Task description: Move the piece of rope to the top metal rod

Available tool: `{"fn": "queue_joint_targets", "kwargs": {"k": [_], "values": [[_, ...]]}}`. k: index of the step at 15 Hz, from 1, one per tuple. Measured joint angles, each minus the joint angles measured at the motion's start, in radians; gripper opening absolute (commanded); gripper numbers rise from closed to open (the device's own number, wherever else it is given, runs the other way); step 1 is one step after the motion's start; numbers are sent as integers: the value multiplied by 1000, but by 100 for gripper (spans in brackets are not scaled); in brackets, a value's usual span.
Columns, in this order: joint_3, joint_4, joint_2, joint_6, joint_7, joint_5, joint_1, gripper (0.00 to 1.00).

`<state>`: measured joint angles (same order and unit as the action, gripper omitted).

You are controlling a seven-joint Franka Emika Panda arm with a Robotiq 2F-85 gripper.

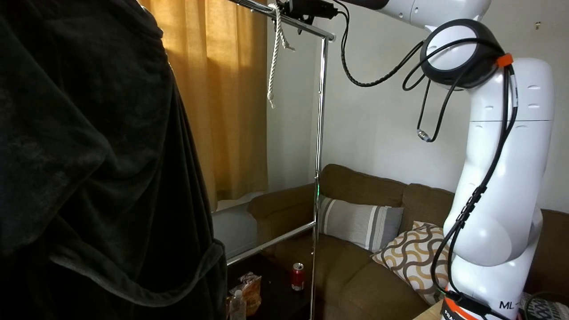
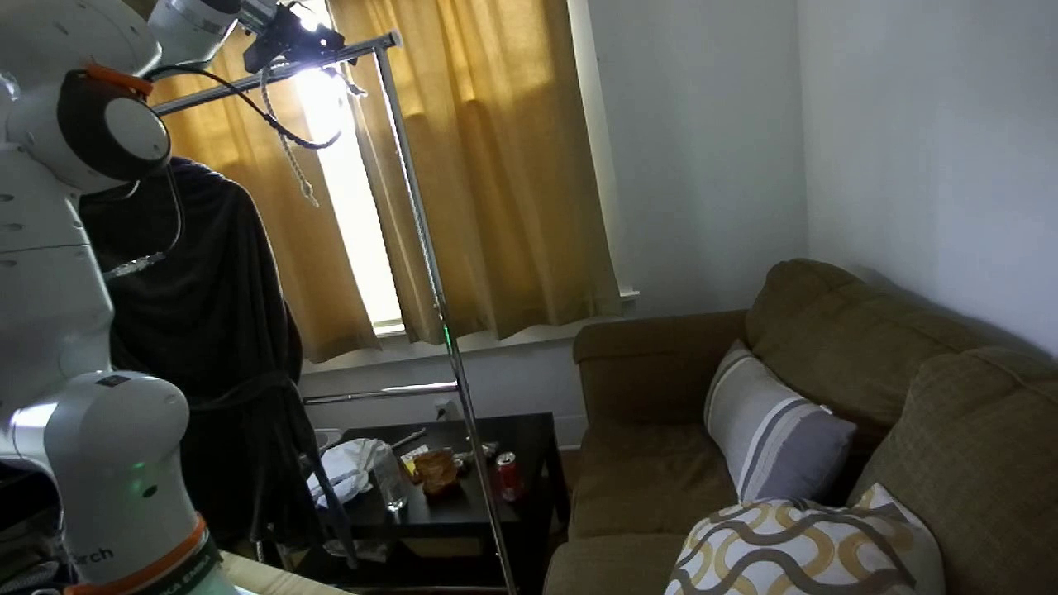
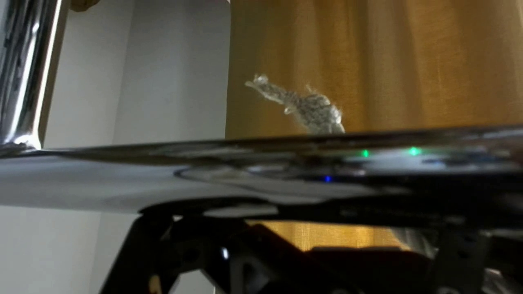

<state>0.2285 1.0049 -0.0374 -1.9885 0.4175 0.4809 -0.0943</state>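
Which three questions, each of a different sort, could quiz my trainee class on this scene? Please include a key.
1. Fill in: the off-white twisted rope hangs from the ____ horizontal metal rod of the shiny silver garment rack.
2. Multiple choice: what colour is the cylindrical metal can on the low black rectangular table? A) green; B) red; C) blue.
3. True or false: the black mechanical claw is nearer to the rope than to the table.

Key: 1. top. 2. B. 3. True; it is up beside that rod.

One rope (image 1: 274, 58), one top rod (image 3: 261, 175), two curtains (image 2: 512, 182), one sofa (image 2: 653, 479) (plus one can (image 2: 509, 478))
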Motion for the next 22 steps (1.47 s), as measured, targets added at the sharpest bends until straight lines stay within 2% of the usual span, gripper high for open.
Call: {"fn": "queue_joint_targets", "kwargs": {"k": [8,9,10,14,15,16,17,20,22], "values": [[7,-108,-64,42,-1,-39,0,100],[8,-116,-69,41,-1,-40,0,75],[10,-123,-73,41,-1,-41,0,75],[15,-144,-82,10,-12,-43,0,42],[16,-147,-83,-1,-15,-43,0,69],[17,-149,-85,-11,-18,-43,0,81],[18,-150,-85,-17,-19,-43,0,81],[19,-157,-88,-30,-24,-43,0,99],[19,-162,-89,-31,-24,-43,0,100]]}}
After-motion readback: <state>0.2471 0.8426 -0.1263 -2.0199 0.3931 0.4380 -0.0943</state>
